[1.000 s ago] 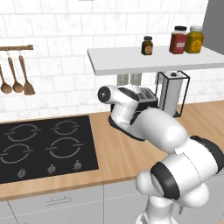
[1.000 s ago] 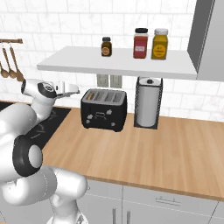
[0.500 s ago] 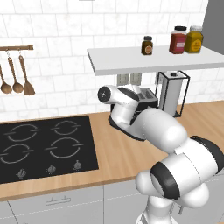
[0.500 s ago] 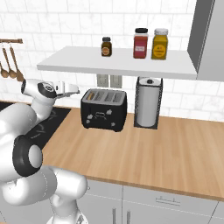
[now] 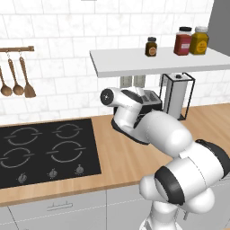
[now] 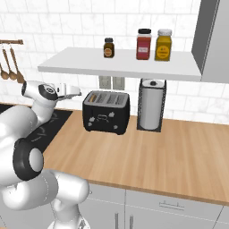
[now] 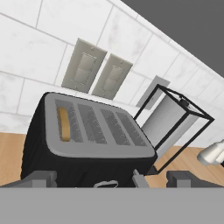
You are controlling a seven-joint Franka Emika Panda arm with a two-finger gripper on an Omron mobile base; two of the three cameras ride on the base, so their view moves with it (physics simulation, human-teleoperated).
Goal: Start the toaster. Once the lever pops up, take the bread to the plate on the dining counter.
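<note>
The black toaster (image 6: 106,117) stands on the wooden counter under the shelf, against the tiled wall. A tan slice of bread (image 7: 64,124) sits low in its leftmost slot. My gripper (image 7: 111,181) hovers just left of the toaster (image 7: 87,144) at about its top height and points at it. Its fingertips (image 7: 41,178) stand wide apart with nothing between them. In the right base view the gripper (image 6: 78,93) is a short gap from the toaster's left end. The arm covers most of the toaster (image 5: 153,97) in the left base view. The plate and the dining counter are out of view.
A wire-framed paper towel stand (image 6: 151,105) is right beside the toaster. The white shelf (image 6: 116,65) with three jars overhangs both. A black hob (image 5: 45,150) lies to the left, with wooden utensils (image 5: 18,81) hanging above it. Bare wooden counter (image 6: 170,156) stretches to the right.
</note>
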